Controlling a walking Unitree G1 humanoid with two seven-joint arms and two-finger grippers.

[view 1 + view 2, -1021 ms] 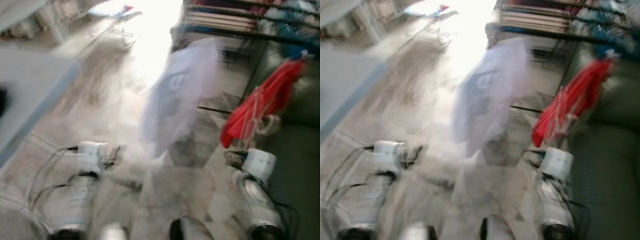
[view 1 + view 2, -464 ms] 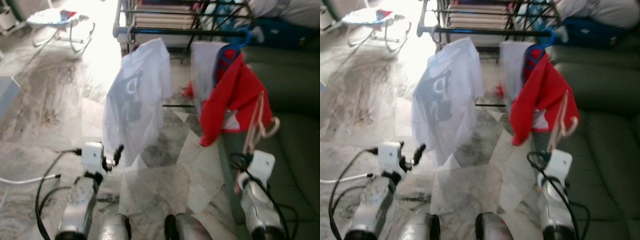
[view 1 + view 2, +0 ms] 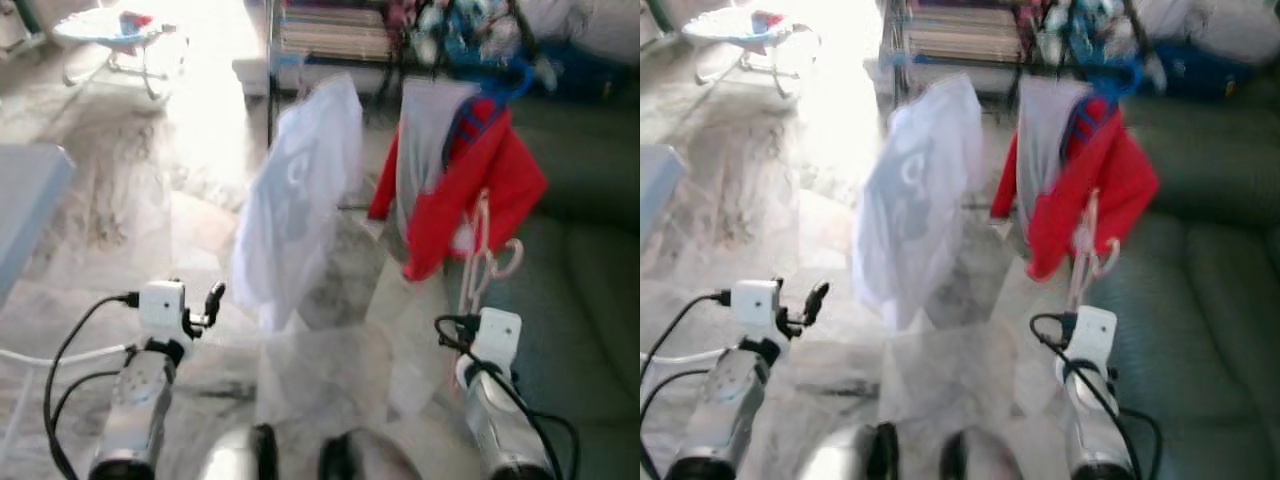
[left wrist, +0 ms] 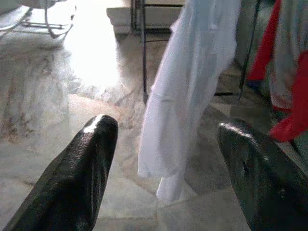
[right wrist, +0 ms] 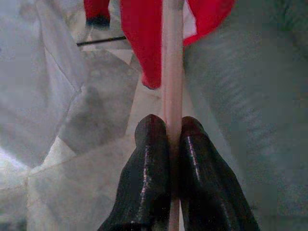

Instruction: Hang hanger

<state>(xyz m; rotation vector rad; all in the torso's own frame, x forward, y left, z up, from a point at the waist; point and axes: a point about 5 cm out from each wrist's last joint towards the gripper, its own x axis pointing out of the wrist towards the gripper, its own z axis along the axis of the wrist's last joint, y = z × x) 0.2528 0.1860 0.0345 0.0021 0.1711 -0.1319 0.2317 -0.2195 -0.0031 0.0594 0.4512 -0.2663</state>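
Pale pink hanger (image 3: 487,262) stands upright, clamped between right fingers (image 5: 151,168).

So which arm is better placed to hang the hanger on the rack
Right. The right gripper is shut on the pink hanger, below the rack. The left gripper is open, holding nothing.

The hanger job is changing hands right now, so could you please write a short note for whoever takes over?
Right gripper: fingers shut on the pale pink hanger, held upright in front of the red garment.
Left gripper: open, holding nothing, low before the white shirt.
Both garments hang on the dark drying rack, with a green sofa on the right.
Done: hanger picked up.
Left: lift it to the rack rail, hook it on, release.
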